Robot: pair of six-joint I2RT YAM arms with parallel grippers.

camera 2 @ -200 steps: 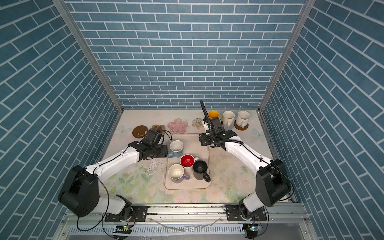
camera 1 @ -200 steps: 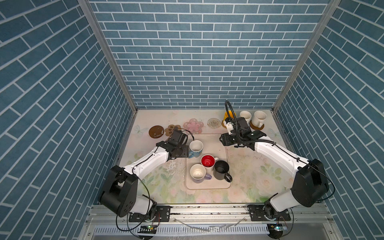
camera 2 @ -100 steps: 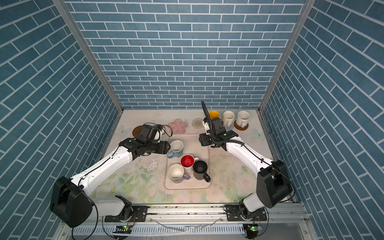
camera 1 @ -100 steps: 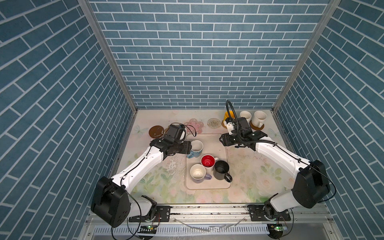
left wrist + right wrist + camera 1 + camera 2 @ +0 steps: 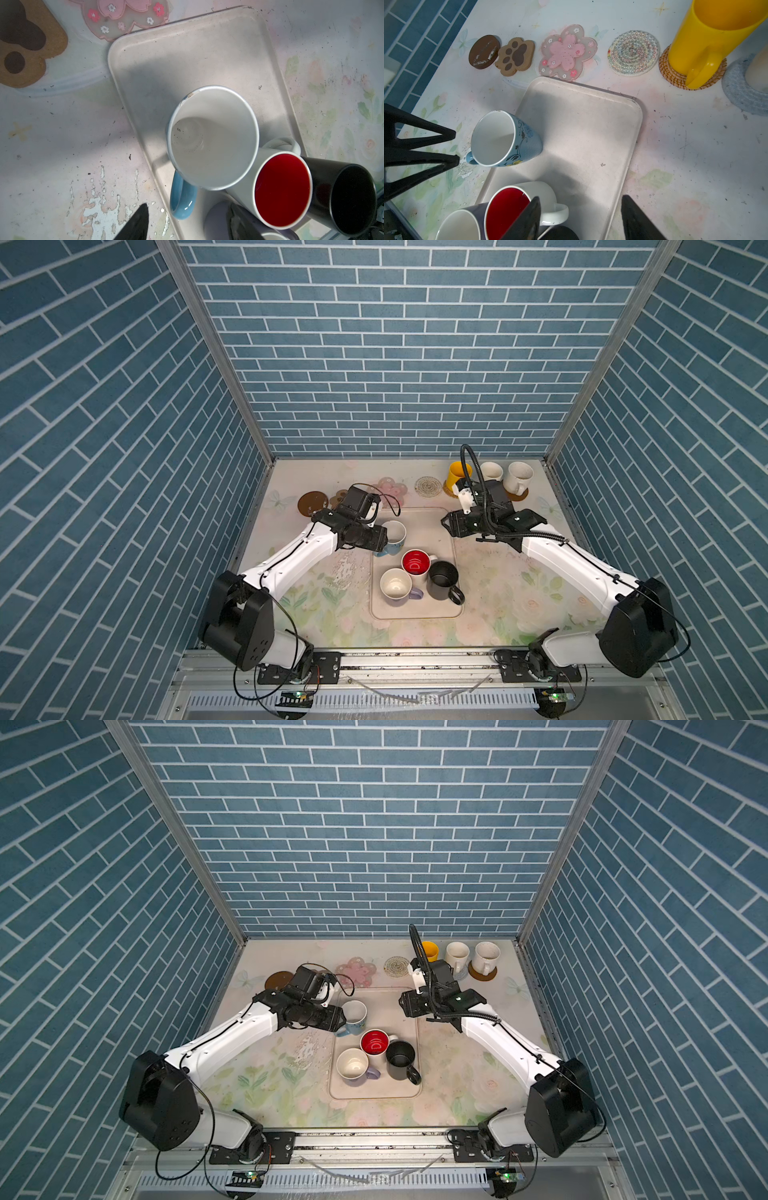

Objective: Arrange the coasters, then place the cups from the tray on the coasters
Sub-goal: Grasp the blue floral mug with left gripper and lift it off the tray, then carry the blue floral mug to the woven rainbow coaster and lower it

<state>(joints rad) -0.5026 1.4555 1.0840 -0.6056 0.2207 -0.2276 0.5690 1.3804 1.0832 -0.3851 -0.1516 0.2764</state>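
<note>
In both top views the tray point(image 5: 415, 610) lies mid-table. The blue cup point(image 5: 395, 533) stands in its 10 o'clock corner, and the red-lined cup point(image 5: 415, 563), black cup point(image 5: 442, 578) and lavender cup point(image 5: 395, 584) cluster toward 6. The left claw point(image 5: 384, 545) sits at the blue cup's 8 o'clock, a touch closer than a second ago; we see no cup shifted. The right claw point(image 5: 444, 524) hangs over the tray's 1 o'clock corner, where it was. Beyond it the yellow cup point(image 5: 430, 950) and two cream cups point(image 5: 457, 955) stand on coasters.

In the left wrist view the left claw point(image 5: 188, 205) is open. Its fingers point(image 5: 137, 222) stand either side of the blue handle without visibly touching it.

In the right wrist view the right claw point(image 5: 580, 197) gapes wide above the tray, holding nothing. The brown disc point(image 5: 484, 52), paw point(image 5: 515, 56), pink flower point(image 5: 568, 52) and patterned round point(image 5: 633, 52) lie bare in a row. The blue cup bears a printed flower sprig.
</note>
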